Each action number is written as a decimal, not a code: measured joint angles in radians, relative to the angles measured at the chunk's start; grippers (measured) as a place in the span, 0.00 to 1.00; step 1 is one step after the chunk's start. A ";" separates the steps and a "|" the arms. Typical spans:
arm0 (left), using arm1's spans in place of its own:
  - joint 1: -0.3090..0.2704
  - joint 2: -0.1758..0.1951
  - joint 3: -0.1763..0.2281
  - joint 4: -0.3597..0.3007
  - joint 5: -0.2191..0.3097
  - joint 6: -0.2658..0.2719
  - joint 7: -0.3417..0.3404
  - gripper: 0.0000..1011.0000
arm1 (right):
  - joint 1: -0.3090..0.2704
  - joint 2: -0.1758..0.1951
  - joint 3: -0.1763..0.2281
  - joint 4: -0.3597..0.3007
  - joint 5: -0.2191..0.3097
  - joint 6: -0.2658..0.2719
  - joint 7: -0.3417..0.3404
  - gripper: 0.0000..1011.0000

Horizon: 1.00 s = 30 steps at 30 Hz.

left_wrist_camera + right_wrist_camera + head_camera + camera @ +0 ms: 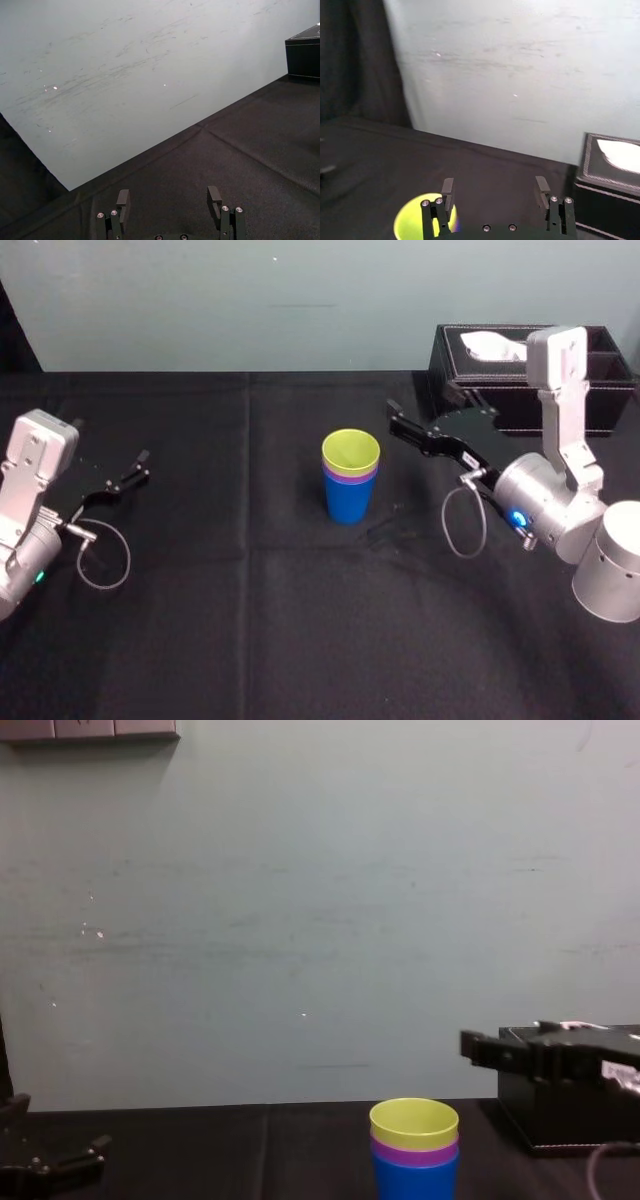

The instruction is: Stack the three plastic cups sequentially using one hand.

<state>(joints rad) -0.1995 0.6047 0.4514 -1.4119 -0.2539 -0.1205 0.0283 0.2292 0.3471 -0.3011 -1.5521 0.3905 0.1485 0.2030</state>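
A black cloth covers the bench (pixel 250 630) from edge to edge, with a few long creases running across it. Behind the far edge stands a pale grey-green wall (pixel 250 300), scuffed and streaked. The right wrist view shows a dark curtain (pixel 355 60) hanging beside that wall.

The three plastic cups stand nested in one upright stack around the middle of the bench, somewhat nearer the far edge. The blue cup (pixel 349 502) is at the bottom on the cloth. The purple cup (pixel 350 478) sits inside it, showing as a narrow band. The yellow-green cup (pixel 350 452) is on top with its mouth open upward.

The right hand (pixel 397 420) hovers just to the right of the stack and is not touching it. In the chest view it sits higher than the top rim. Its fingers (pixel 447 189) are spread wide and hold nothing. A grey cable loop (pixel 462 525) hangs from its wrist.

The left hand (pixel 135 468) is near the bench's left edge, well apart from the cups. It is also spread wide and empty.

A black tissue box (pixel 560 390) sits at the far right corner, behind the right arm.
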 joint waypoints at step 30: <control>0.000 0.000 0.000 0.000 0.000 0.000 0.000 1.00 | -0.042 -0.085 0.049 0.117 -0.168 0.024 -0.143 0.99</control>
<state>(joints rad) -0.1996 0.6047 0.4514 -1.4120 -0.2539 -0.1205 0.0283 0.1871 0.2626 -0.2524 -1.4347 0.2224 0.1728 0.0599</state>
